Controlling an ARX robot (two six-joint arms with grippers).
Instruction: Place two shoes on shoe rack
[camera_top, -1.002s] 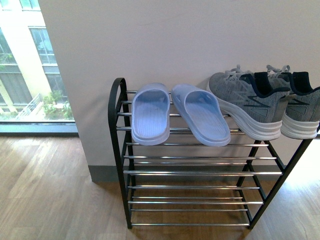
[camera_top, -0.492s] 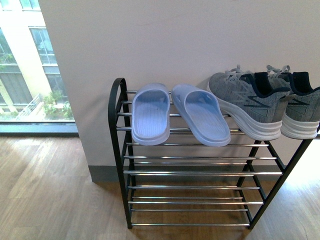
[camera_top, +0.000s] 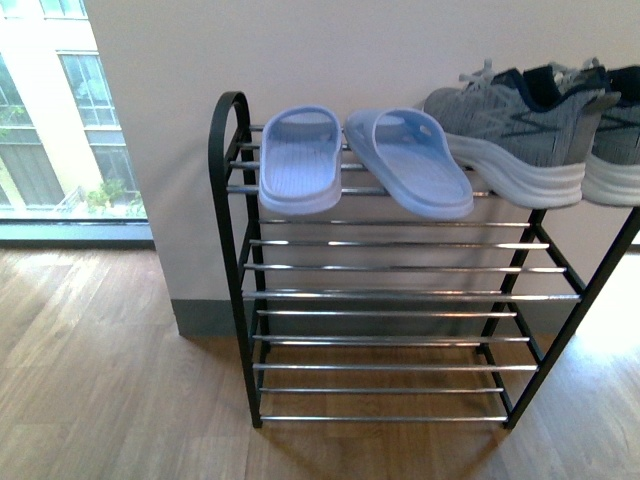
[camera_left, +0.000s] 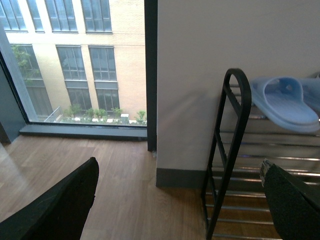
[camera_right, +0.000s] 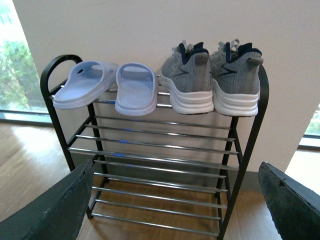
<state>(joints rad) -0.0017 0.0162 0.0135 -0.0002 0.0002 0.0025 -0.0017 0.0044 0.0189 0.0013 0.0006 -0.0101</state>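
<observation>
Jaws: left gripper (camera_left: 180, 200) and right gripper (camera_right: 175, 200) both spread wide, empty.
Grey knit sneakers (camera_right: 210, 80): soft, light — pinch the heel collar.
Light-blue rubber slides (camera_top: 365, 160): bendy — take the strap.
Black chrome-barred shoe rack (camera_top: 228, 200): top tier full.

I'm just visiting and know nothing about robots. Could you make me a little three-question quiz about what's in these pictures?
1. True or false: all four shoes sit on the top tier of the shoe rack.
2. Which pair lies nearer the window?
A. the grey sneakers
B. the light-blue slides
C. neither, they are stacked
3. Fill in: the three lower tiers of the rack hold ____ shoes.

Key
1. True. Slides and sneakers stand side by side on the top bars.
2. B. The slides are at the rack's window end, the sneakers at the other end.
3. No. Only bare chrome bars show there. Both arms' jaws stand open and hold nothing.
</observation>
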